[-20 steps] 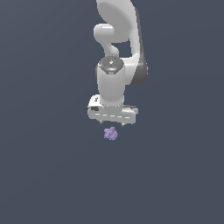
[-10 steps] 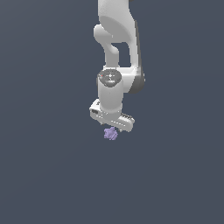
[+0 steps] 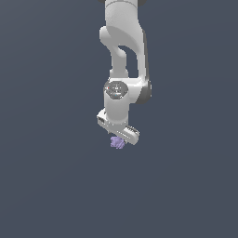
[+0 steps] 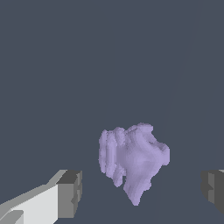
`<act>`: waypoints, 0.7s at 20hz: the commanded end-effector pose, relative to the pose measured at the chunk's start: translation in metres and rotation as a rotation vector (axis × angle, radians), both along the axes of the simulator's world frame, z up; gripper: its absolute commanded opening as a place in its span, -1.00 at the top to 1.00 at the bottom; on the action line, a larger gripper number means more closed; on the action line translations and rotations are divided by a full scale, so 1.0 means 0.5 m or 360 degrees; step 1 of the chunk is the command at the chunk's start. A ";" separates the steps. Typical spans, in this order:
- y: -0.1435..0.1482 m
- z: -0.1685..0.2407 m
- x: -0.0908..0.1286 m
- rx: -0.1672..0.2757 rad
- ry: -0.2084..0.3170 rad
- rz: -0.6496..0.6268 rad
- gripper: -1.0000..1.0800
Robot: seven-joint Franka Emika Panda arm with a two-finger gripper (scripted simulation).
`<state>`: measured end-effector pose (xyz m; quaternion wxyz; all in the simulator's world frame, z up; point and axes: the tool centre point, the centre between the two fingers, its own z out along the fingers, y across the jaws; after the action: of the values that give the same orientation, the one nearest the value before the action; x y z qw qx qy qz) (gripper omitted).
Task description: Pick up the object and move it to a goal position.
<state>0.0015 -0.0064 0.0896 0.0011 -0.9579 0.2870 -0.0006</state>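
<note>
Presently, as the two views show it:

Arm: the white, jointed Franka arm (image 3: 123, 56) comes down from the upper edge of the exterior view, its wrist turned so the hand sits skewed.

End effector: the white two-fingered gripper (image 3: 118, 138) is spread wide. In the wrist view its dark grey finger pads (image 4: 70, 193) stand far apart, one on each side of the picture, with plain floor between them.

Object: the small, lumpy pale purple clump (image 4: 132, 158) lies between the two fingers, nearer the midline of the gap than either pad. Neither pad touches it; a clear strip of floor shows on both sides.

Object in exterior view: the clump (image 3: 117, 142) peeks out just beneath the gripper's underside, partly covered by the hand.

Height: whether the fingertips already reach the level of the clump cannot be told from either view.

Surface: a flat, uniform dark blue-grey floor (image 3: 46, 162) fills everything around the gripper.
</note>
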 end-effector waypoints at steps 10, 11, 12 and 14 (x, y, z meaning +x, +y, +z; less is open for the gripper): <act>-0.002 -0.022 -0.003 -0.0003 0.0003 -0.0050 -0.92; -0.001 -0.029 -0.003 -0.0003 0.0003 -0.0050 -0.92; -0.002 -0.037 -0.003 -0.0003 0.0003 -0.0051 -0.92; -0.002 -0.058 -0.004 -0.0003 0.0003 -0.0053 -0.92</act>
<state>0.0002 -0.0072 0.0685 0.0003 -0.9531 0.3026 -0.0005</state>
